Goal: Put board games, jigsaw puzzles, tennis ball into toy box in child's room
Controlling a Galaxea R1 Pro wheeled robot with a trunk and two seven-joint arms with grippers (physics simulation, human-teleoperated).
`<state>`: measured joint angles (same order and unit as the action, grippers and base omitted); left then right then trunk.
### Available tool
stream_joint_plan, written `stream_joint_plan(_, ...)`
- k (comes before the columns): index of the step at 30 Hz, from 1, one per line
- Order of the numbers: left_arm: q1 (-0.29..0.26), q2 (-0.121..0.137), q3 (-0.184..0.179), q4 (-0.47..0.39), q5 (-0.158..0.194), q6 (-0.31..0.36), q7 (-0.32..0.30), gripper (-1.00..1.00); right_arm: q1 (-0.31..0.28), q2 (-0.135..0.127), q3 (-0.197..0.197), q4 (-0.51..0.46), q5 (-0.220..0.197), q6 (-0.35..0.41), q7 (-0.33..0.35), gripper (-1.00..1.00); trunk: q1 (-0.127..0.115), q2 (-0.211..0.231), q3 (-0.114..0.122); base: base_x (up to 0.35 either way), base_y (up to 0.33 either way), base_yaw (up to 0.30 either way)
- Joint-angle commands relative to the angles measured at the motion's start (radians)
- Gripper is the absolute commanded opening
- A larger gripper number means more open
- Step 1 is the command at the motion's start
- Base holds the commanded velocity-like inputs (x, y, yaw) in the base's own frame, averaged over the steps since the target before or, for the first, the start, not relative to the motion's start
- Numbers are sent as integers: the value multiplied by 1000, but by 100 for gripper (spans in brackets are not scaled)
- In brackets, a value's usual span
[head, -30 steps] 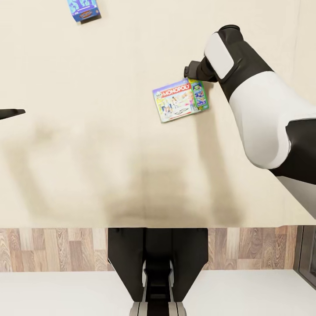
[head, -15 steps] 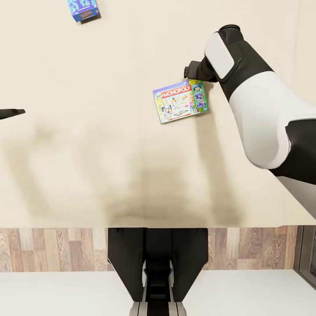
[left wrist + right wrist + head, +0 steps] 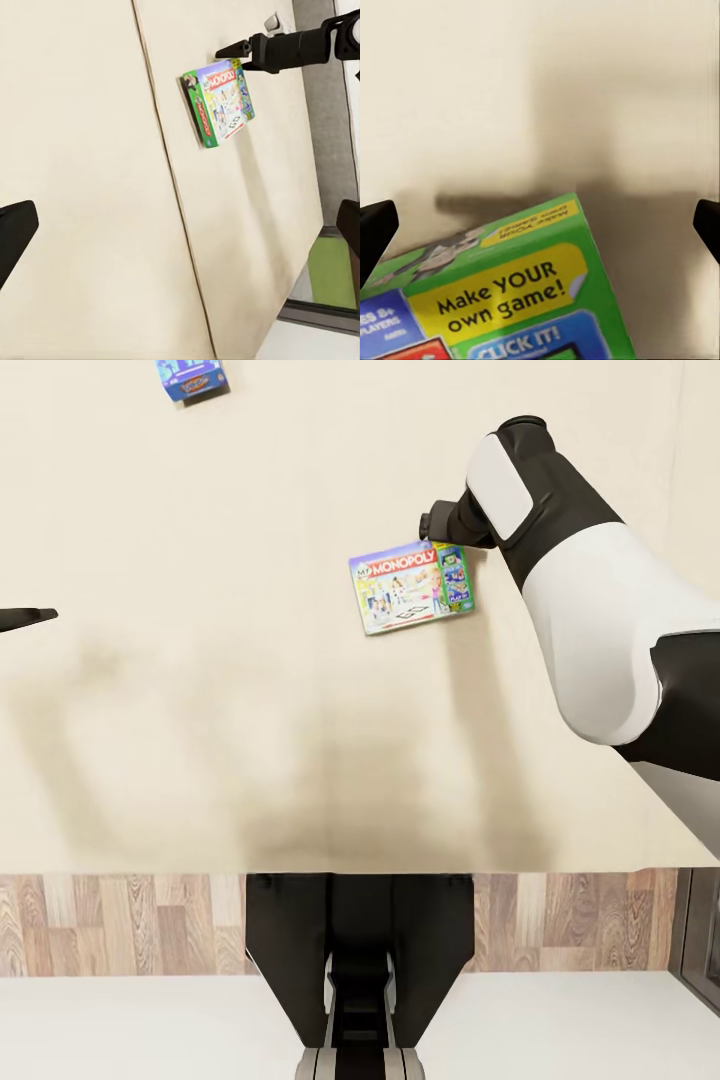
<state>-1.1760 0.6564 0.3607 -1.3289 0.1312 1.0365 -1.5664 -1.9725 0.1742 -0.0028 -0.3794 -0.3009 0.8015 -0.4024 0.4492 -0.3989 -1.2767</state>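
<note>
On the cream bed [image 3: 250,740] lies a white board game [image 3: 410,587] with multicoloured edges, flat and printed side up. My right gripper [image 3: 432,520] hovers at that box's far corner, open. In the right wrist view the box's green edge [image 3: 517,292] sits just below the open right gripper [image 3: 540,225], whose fingertips [image 3: 375,229] stand wide apart, touching nothing. A small teal-blue board game [image 3: 192,377] lies far back on the left. Over the bed's left side my left gripper [image 3: 25,618] is open and empty. The left wrist view shows the white game [image 3: 219,103] from afar.
The mattress seam [image 3: 172,187] runs along the bed between its two parts. The bed's near edge meets a strip of wood-plank floor [image 3: 120,925]. My dark base [image 3: 360,960] stands against that edge. A dark frame piece [image 3: 702,940] is at the lower right.
The bed and both boxes have slid slightly up the picture while the arms keep their pose, so the view has shifted. Neither gripper has opened or shut.
</note>
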Motion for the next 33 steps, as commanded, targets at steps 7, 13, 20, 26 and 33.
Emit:
stream_joint_plan(7, 0, 0, 0, 0, -1, 11, -4, 100, 0, 0, -5, 54, -26, 1, -10, 100, 1, -1, -1, -67, 0, 0)
stream_joint_plan(13, 0, 0, 0, 0, -1, 11, -4, 100, 0, 0, -5, 54, -26, 1, -10, 100, 1, -1, -1, -12, 0, 0)
stream_joint_plan(20, 0, 2, 0, 0, -1, 11, -4, 100, 0, 0, -5, 53, -26, 2, -10, 100, 1, -1, -1, -1, 0, 0)
stream_joint_plan(26, -1, 2, 0, -1, -1, 11, -4, 100, 0, 0, -5, 53, -26, 2, -10, 100, 1, -1, -1, 0, 0, 0)
stream_joint_plan(33, -1, 1, 0, 0, -1, 11, -4, 100, 0, 0, -6, 54, -26, 2, -10, 100, 1, -1, 3, -5, 0, 0)
